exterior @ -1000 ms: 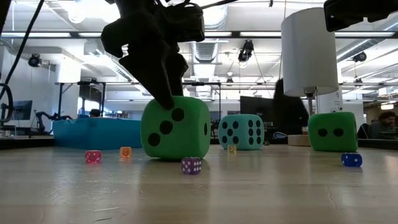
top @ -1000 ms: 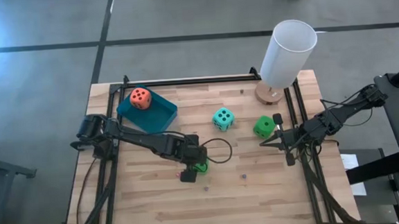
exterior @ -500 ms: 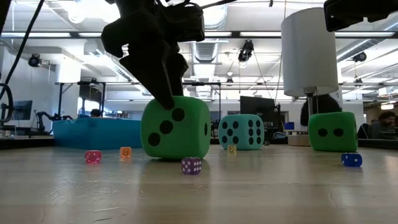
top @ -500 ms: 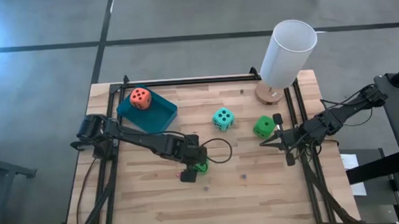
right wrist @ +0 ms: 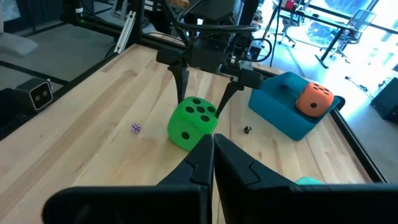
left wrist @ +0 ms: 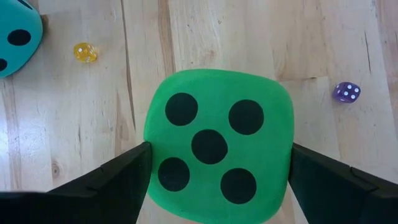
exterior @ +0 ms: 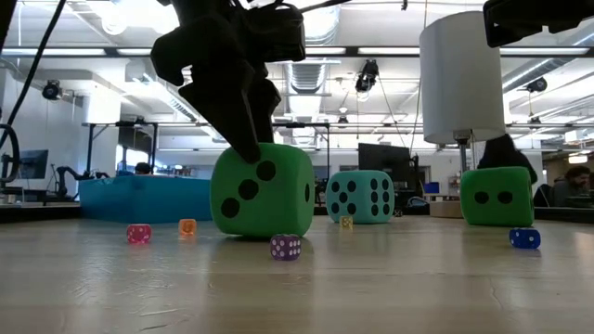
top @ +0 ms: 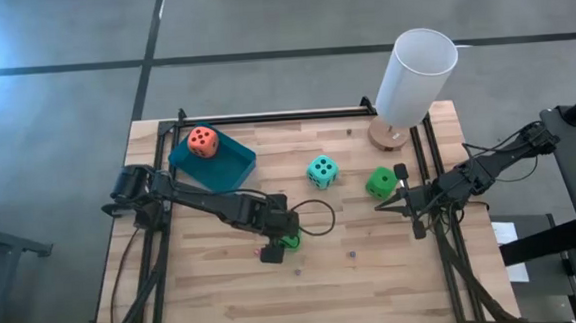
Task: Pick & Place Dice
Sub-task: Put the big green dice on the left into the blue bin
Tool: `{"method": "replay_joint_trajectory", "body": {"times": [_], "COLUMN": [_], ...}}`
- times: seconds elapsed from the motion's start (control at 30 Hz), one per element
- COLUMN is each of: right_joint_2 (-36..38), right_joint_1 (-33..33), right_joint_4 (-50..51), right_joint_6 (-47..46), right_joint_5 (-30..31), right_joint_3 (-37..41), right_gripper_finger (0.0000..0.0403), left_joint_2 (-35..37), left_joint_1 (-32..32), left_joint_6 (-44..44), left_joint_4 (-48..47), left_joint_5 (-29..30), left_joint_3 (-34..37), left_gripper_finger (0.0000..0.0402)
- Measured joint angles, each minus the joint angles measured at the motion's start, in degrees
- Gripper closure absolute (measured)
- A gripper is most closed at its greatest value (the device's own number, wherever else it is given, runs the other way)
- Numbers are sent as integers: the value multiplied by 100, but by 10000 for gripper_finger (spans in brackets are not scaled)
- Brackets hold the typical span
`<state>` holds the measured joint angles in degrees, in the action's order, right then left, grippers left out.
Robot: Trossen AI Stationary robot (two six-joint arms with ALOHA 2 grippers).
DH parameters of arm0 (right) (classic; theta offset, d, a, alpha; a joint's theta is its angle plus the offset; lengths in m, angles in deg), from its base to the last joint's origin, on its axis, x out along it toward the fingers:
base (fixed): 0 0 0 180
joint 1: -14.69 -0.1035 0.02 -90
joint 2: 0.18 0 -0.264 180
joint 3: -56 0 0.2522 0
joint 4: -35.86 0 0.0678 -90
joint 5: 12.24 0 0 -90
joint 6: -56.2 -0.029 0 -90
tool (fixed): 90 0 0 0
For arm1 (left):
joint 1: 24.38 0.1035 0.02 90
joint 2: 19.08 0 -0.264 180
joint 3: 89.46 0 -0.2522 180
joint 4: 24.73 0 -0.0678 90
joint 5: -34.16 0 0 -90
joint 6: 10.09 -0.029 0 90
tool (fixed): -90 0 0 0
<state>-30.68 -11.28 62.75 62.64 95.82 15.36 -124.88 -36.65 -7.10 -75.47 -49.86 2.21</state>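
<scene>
A bright green die (left wrist: 217, 146) stands on the wooden table near its middle, five pips up, its bottom face on the wood (exterior: 262, 190). My left gripper (top: 281, 244) reaches down over it, one finger on each side. A second green die (top: 380, 183) and a teal die (top: 321, 170) rest on the table farther right. The orange-red die (top: 203, 141) lies in the blue tray (top: 230, 165) at the far left. My right gripper (right wrist: 213, 149) hangs shut over the table's right side, touching nothing. My left gripper has the green die between its two fingers, each fingertip (left wrist: 142, 155) against one of two opposite side faces (left wrist: 151, 134) near the top edge. The fingers slant down from above and from the table's left. The die sits upright, its bottom on the table.
A tall white cylinder (top: 415, 79) on a round wooden foot stands at the far right corner. Several tiny dice lie scattered on the wood: purple (left wrist: 346, 92), yellow (left wrist: 85, 52), pink (exterior: 138, 234), blue (exterior: 524, 238). A black cable loop (top: 317, 218) lies beside the left gripper.
</scene>
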Motion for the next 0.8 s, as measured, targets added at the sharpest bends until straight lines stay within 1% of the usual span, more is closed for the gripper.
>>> {"method": "replay_joint_trajectory", "body": {"times": [0.53, 0.8], "right_joint_2": [1, 0], "right_joint_1": [1, 2], "right_joint_4": [1, 0], "right_joint_6": [0, 0], "right_joint_5": [0, 0], "right_joint_3": [0, 0], "right_gripper_finger": [394, 394], "left_joint_2": [0, 64], "left_joint_1": [0, 0], "left_joint_6": [0, 3], "left_joint_4": [131, 69], "left_joint_5": [1, 0], "left_joint_3": [-4, -42], "left_gripper_finger": [59, 69]}}
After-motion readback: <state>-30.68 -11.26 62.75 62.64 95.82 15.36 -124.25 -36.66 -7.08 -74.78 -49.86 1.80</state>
